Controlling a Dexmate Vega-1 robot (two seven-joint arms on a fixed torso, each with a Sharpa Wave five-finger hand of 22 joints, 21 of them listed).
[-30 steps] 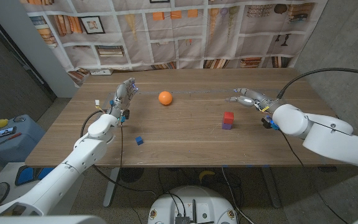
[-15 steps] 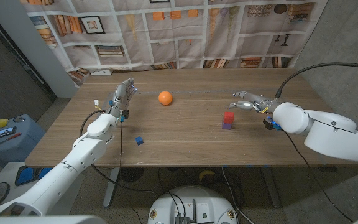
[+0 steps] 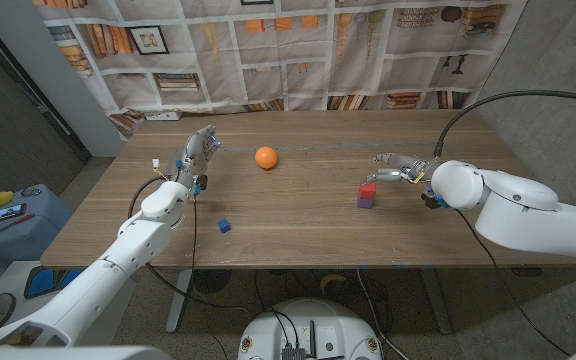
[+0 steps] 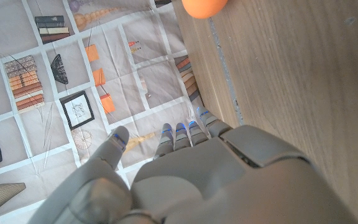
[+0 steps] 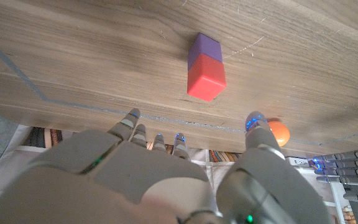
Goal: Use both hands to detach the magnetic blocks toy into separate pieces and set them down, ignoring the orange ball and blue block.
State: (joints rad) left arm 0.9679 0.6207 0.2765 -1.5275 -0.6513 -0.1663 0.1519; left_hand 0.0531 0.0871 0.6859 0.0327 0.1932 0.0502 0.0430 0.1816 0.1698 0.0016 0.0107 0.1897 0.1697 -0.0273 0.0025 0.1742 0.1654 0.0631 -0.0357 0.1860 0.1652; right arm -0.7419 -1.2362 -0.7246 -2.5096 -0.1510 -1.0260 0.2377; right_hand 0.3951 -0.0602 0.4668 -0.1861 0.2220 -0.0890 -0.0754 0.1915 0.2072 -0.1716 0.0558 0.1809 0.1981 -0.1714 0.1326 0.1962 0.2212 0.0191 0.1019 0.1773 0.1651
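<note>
Right hand [image 3: 393, 169] nearer blocks toy [image 3: 367, 193] — open.

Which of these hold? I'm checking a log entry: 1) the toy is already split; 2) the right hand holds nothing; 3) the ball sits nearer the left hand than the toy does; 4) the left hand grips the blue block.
1) False: the toy is one stack, red on purple.
2) True: the right hand is open beside the toy.
3) True: the ball lies nearer the left hand.
4) False: the blue block lies alone on the table.
</note>
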